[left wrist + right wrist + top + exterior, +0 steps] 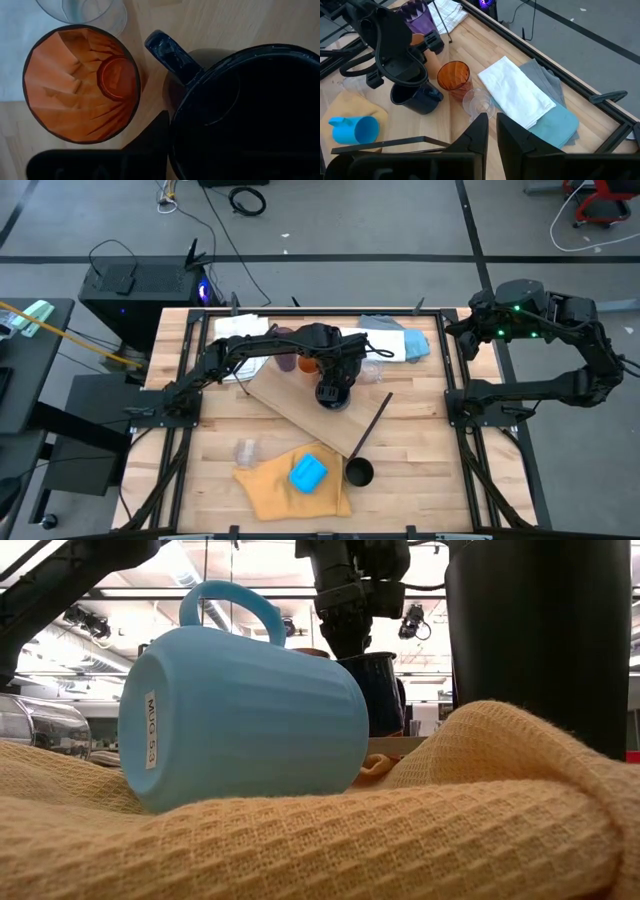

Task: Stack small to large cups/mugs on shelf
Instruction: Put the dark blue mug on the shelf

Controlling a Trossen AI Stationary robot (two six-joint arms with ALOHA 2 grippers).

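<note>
My left gripper (333,392) is shut on the navy mug (240,110) over the light-wood shelf board (290,408), which lies slantwise at the table's middle. The amber ribbed cup (82,82) and a clear glass (80,10) stand upright just beside the mug, toward the far edge. The purple tumbler (417,12) stands farther back. The bright blue mug (308,473) lies on its side on a yellow cloth (275,485). The black cup (359,472) stands beside it. My right gripper (491,131) waits shut and empty at the table's far right. My left gripper comes at the navy mug from above, fingers pointing down, at its rim (172,132) a short way round from the handle (170,52). One finger (150,142) lies against the outside of the wall; the mug's dark inside hides the other. The mug is upright; whether its base (375,730) rests on the board I cannot tell.
A white cloth (517,92) and a blue-grey cloth (555,120) lie at the far right of the table. Another clear glass (246,450) stands near the yellow cloth. A thin black rod (372,423) runs from the board's near end toward the black cup.
</note>
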